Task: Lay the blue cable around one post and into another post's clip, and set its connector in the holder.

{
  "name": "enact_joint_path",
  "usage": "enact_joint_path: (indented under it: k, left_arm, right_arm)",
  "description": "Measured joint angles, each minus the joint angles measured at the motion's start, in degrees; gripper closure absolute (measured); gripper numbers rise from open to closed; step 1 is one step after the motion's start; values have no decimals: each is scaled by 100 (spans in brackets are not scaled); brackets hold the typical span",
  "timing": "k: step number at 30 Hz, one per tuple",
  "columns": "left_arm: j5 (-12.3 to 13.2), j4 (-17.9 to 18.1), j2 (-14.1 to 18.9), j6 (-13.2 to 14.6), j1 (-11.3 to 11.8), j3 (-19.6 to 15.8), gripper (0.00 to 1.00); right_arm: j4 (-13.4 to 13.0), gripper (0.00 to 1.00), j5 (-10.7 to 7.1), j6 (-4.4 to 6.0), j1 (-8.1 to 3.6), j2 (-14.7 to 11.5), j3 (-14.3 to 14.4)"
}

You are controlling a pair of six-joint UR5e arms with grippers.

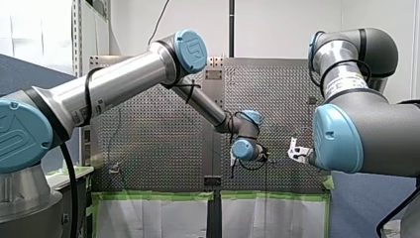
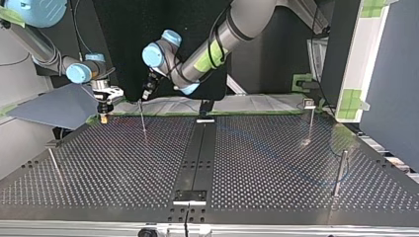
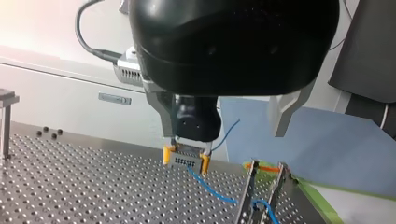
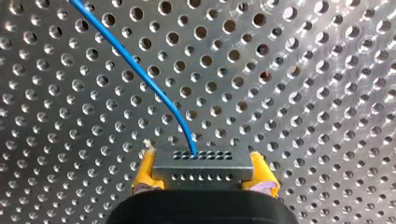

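Note:
My right gripper [image 4: 201, 186] is shut on a grey connector [image 4: 201, 164], which sits between its yellow pads [image 4: 145, 173] just above the perforated table. A thin blue cable [image 4: 140, 74] leaves the connector's face and runs across the plate. In the left wrist view the cable [image 3: 210, 189] leads from the held connector [image 3: 186, 161] into a forked metal post clip [image 3: 254, 191]. My left gripper [image 3: 222, 133] hangs open above that post, nothing between its fingers. In the top view my right gripper [image 2: 103, 117] is at the far left and my left gripper [image 2: 146, 93] is over a thin post [image 2: 143, 121].
More posts stand at the top view's right [image 2: 310, 121], near right [image 2: 340, 173] and near left [image 2: 53, 160]. A black strip [image 2: 197, 153] runs down the table's middle with a fixture at its far end [image 2: 205, 117] and near end [image 2: 190, 196]. Green tape [image 1: 158, 196] lines the table edge.

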Motion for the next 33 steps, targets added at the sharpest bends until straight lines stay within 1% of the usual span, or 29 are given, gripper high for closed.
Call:
enact_joint_path:
  k: [3, 7, 9, 13, 16, 21, 33]
  left_arm:
    - [-25, 0, 5, -73, -21, -5, 4]
    - [-197, -3, 2, -269, -29, -6, 4]
    - [-294, -14, 0, -322, -27, -7, 4]
    - [-535, -74, -2, -341, -12, -54, 4]
    - [-651, -91, -2, -334, 14, -156, 4]
    - [-702, -94, -1, -331, 38, -272, 4]
    - [-695, -99, 0, -353, 52, -279, 4]
  right_arm:
    - [2, 100, -35, 6, 1, 0, -1]
    - [3, 100, -46, 15, 2, 0, -2]
    - [3, 100, -47, 18, 2, 0, -1]
    - [-3, 100, -49, 23, 2, 0, -2]
    - [-5, 100, -49, 27, 2, 0, -3]
    - [-1, 100, -49, 25, 4, 1, -3]
    - [1, 100, -49, 29, 17, 0, -4]
